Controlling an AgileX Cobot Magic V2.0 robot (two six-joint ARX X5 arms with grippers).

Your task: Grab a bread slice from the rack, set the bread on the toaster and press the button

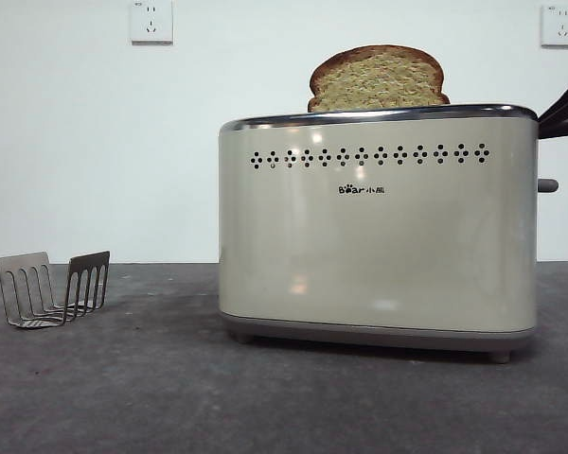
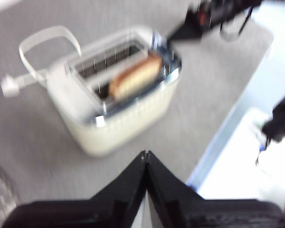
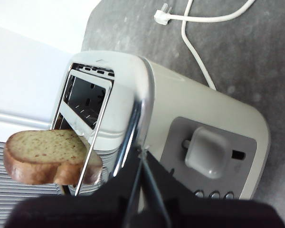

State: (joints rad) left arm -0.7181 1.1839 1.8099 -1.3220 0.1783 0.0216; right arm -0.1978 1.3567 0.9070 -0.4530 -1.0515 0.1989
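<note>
The slice of bread (image 1: pixel 377 80) stands upright in a slot of the cream toaster (image 1: pixel 379 227), its domed top poking above the chrome rim. The grey rack (image 1: pixel 55 288) sits empty at the far left. My right gripper (image 3: pixel 141 152) is shut with nothing in it, hovering over the toaster's narrow end close to the grey button (image 3: pixel 206 152); in the front view it shows as a dark tip (image 1: pixel 563 109) above the button (image 1: pixel 547 185). My left gripper (image 2: pixel 146 154) is shut and holds nothing, raised well clear of the toaster (image 2: pixel 123 95) and the bread (image 2: pixel 135 78).
A white power cord with its plug (image 3: pixel 162 18) lies on the grey table (image 1: pixel 151 378) behind the toaster. Two white wall sockets (image 1: pixel 151 21) are on the back wall. A row of small grey buttons (image 3: pixel 214 194) sits under the lever.
</note>
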